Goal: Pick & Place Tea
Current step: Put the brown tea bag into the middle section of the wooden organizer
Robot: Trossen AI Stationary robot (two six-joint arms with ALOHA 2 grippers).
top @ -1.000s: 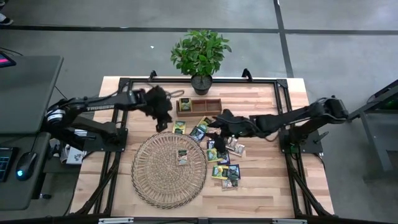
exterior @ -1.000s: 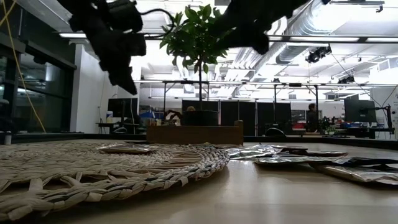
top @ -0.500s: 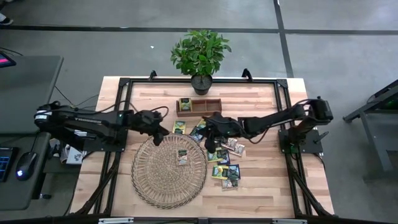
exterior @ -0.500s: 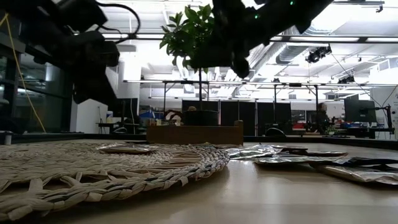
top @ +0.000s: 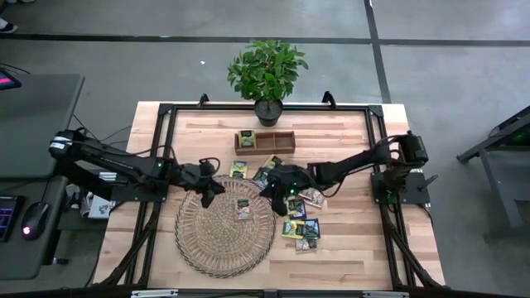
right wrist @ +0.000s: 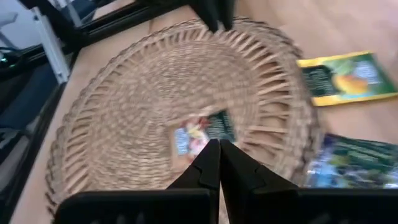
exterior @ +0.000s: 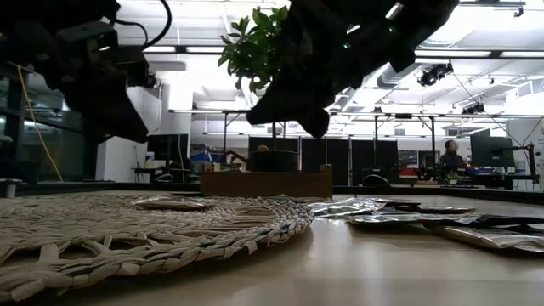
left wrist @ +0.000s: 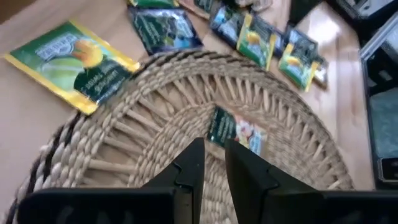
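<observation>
While one sachet [top: 243, 208] already lies in the wooden tray and one on the wicker mat [top: 207, 248], the rest stay heaped on the worktop [top: 348, 248] beside it. Right pincer [top: 276, 192] hovers at the mat's edge, pressed together, empty. Left pincer [top: 211, 187], narrowly spread, holds nothing, likely waiting.

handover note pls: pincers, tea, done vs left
Left pincer: over the mat's left-rear edge, slightly parted, nothing visible in it.
Right pincer: shut, empty, over the mat's right edge beside the loose pile.
Tea: one sachet on mat, one sachet in tray. The other sachets lie loose on the table right of the mat and toward the tray.
Done: only those two appear placed.
Left: the loose pile, where exactly to put it isn't clear from here.
</observation>
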